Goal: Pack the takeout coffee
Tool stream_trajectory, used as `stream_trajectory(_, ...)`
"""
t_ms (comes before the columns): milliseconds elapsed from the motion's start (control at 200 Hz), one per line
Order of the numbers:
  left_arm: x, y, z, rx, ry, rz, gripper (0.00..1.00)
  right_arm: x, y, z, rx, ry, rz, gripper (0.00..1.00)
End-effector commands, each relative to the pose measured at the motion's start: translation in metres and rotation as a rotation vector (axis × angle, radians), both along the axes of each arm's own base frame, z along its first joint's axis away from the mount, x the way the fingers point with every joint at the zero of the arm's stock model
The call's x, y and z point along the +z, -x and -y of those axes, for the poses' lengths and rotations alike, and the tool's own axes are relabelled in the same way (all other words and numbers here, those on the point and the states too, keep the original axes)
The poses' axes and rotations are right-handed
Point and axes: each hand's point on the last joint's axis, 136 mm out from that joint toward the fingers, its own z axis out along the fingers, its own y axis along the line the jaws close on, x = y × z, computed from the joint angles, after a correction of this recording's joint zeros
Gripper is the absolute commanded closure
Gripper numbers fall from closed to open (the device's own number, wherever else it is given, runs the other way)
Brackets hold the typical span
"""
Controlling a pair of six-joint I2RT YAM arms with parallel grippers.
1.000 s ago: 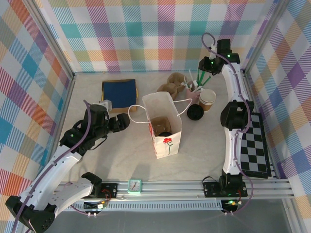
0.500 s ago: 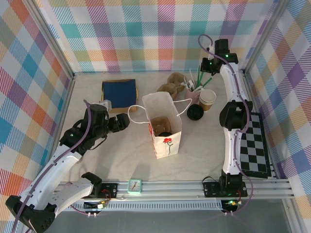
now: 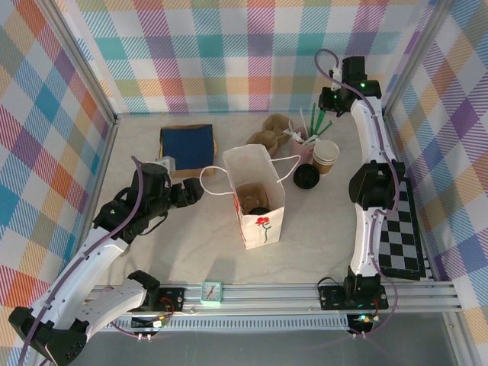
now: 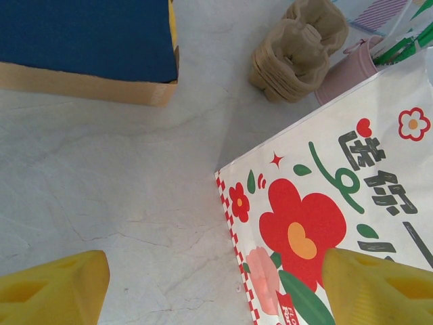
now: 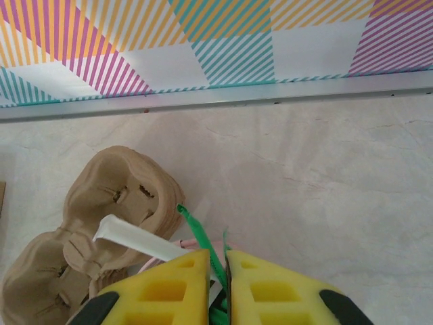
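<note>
The pale marbled table (image 3: pixel 191 236) carries a white paper bag (image 3: pixel 259 225) at its middle. A blue-topped box (image 3: pixel 187 146) lies back left. Behind the bag are cardboard cup trays (image 3: pixel 268 131), a pink cup (image 3: pixel 305 149) (full of sticks), a brown paper cup (image 3: pixel 325 155) and a black lid (image 3: pixel 306 177). A checkered mat (image 3: pixel 404 229) lies at the right.

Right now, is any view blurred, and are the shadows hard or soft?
Top view: even light, no glare, soft shadows beside the bag. Left wrist view: bag print sharp, left fingers blurred in the bottom corners. Right wrist view: table and tray sharp, right fingers slightly soft, closing on a green stick.
</note>
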Motion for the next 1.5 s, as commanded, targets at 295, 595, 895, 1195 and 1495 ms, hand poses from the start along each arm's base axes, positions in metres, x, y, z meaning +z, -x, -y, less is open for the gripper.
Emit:
stream_trajectory(295,0.014,0.004,-0.009,0.013,-0.005,0.037,0.18,0.001,0.007,0.002,-0.009,0.021,0.004,0.65)
stream_trajectory(595,0.015,0.001,-0.007,0.013,0.001,0.035,0.18,-0.019,0.004,-0.010,0.014,-0.010,-0.037,0.66)
stream_trajectory(895,0.012,0.001,-0.008,0.016,-0.008,0.028,0.18,-0.035,-0.001,-0.015,0.010,-0.005,-0.059,0.70)
stream_trajectory(1195,0.012,0.001,-0.008,0.018,-0.012,0.027,0.18,-0.044,-0.003,-0.014,-0.007,-0.003,-0.073,0.70)
stream_trajectory(1495,0.013,0.002,-0.010,0.021,-0.015,0.029,0.18,-0.048,-0.006,-0.015,-0.007,-0.006,-0.078,0.81)
